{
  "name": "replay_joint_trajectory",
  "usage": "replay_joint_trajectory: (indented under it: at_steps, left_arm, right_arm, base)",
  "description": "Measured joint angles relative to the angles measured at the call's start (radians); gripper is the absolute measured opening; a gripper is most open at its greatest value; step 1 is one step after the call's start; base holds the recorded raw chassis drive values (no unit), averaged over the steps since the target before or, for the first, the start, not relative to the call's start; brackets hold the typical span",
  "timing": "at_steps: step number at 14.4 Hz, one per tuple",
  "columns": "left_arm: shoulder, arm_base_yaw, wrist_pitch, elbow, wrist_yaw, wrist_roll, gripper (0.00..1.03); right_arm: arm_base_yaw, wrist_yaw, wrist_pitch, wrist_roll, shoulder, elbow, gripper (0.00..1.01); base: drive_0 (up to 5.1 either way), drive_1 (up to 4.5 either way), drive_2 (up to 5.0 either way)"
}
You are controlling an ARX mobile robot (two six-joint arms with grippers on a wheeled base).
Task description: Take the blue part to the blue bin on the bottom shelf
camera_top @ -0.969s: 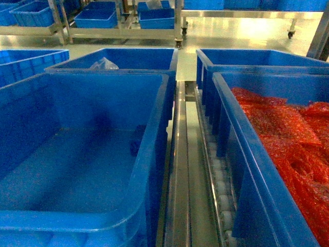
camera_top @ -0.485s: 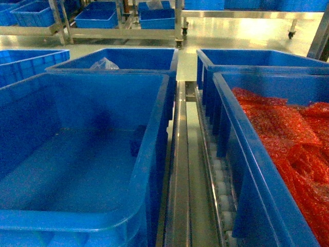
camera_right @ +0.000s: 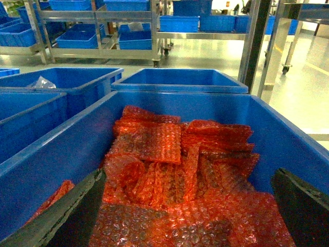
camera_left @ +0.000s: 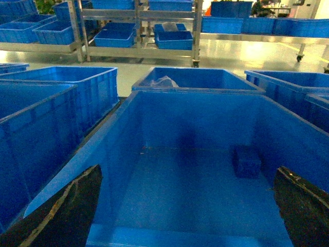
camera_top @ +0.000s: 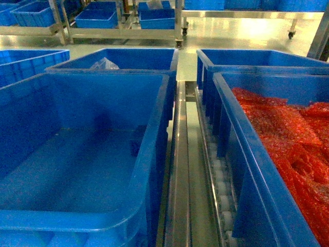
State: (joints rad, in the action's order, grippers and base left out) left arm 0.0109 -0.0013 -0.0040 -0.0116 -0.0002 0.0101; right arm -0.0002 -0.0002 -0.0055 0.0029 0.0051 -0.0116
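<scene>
A: Nothing much shifted between the earlier head frames and the last one. Bins, rail, packets all sat where they had been. No arm showed in head view.

B: Nearest stuff first?

A: Left wrist view: left gripper (camera_left: pixel 187 206) had its two dark fingers (camera_left: pixel 67 216) at the bottom corners, spread wide, nothing between them. Right gripper (camera_right: pixel 187 211) looked the same over the crate of red bubble-wrap packets (camera_right: pixel 175 170), fingers wide apart, holding nothing.

B: Blue part?

A: Blue part (camera_left: pixel 247 161) lay on the floor of the blue bin (camera_left: pixel 154 118), near the right inner wall toward the far end. Head view showed it as a dark blocky shape (camera_top: pixel 138 140) against the right wall. It touched neither gripper.

B: What was beside the bin?

A: Steel rail (camera_top: pixel 180 170) ran just right of it, then white roller tracks (camera_top: pixel 220 190), then the packet crate (camera_top: pixel 241 154). That was the bottom shelf (camera_top: pixel 191 154) level.

B: Farther back?

A: Another blue crate (camera_top: pixel 128 59) was behind the bin with a clear plastic bag (camera_top: pixel 104 64) in it. One more crate (camera_top: pixel 257 59) stood behind the packet crate. Beyond, shiny floor (camera_top: pixel 236 33) and metal racks (camera_top: pixel 123 23) carrying more blue crates. Their contents were too small to tell.
</scene>
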Motion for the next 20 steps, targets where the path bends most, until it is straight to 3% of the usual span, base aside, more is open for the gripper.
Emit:
replay_joint_trajectory:
  at_steps: [20]
  left_arm:
    - [0.0,0.0,0.0,0.0,0.0,0.0,0.98]
  right_arm:
    - [0.0,0.0,0.0,0.0,0.0,0.0,0.98]
  base:
    - [0.0,0.0,0.0]
